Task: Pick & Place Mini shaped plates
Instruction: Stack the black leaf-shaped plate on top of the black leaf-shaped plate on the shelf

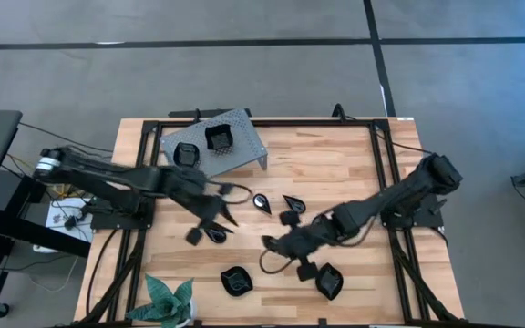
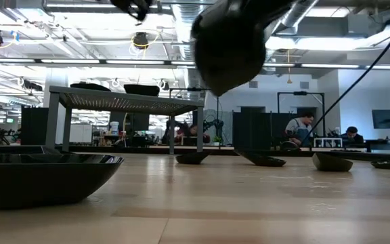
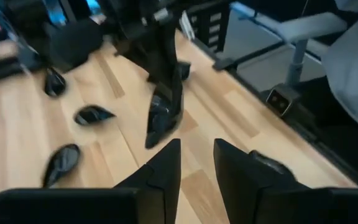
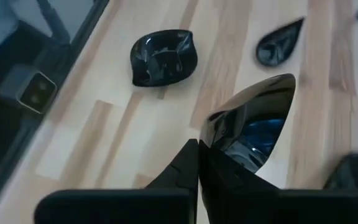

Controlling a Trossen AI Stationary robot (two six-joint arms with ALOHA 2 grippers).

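Note:
My right gripper is shut on a glossy black teardrop plate over the table's middle. In the low view the plate hangs dark above the wood. My left gripper is open and empty, just left of the middle; its fingers point toward the right gripper. Several more black plates lie on the wood: two teardrops, one near the left gripper, and two squarish ones. Two plates sit on the grey perforated stand. My right gripper pinches the teardrop plate's rim at its broad end between its two fingers. The pointed end points away from the fingers. The plate is lifted clear of the table and tilted.
A green plant stands at the near left edge. Two plates lie near the front, one left and one right of the middle. A black frame runs along the table's sides. People sit in the room beyond.

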